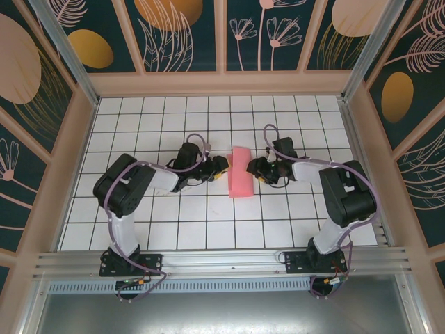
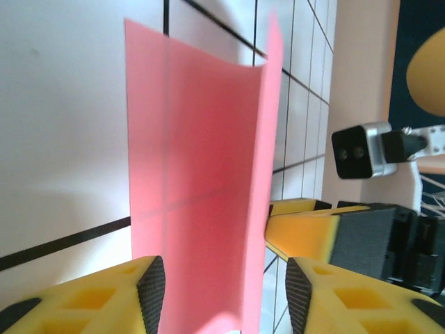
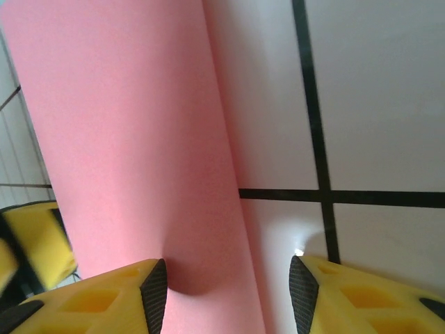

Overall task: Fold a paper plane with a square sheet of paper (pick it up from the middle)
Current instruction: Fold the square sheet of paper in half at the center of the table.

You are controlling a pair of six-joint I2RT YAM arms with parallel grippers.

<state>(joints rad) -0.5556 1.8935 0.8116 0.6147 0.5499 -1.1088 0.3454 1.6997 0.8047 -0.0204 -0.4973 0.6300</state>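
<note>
The paper (image 1: 242, 172) lies on the table (image 1: 208, 226), long axis running near to far. The left gripper (image 1: 221, 167) and right gripper (image 1: 255, 169) flank it equally close, both with jaws apart and gripping nothing.

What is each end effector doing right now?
Left end effector: open, paper loose between its jaws.
Right end effector: open, paper's edge between its jaws.

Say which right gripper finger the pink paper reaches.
The finger on the left of the right wrist view: the paper runs up to its pad, while the other finger stands against bare white table.
</note>
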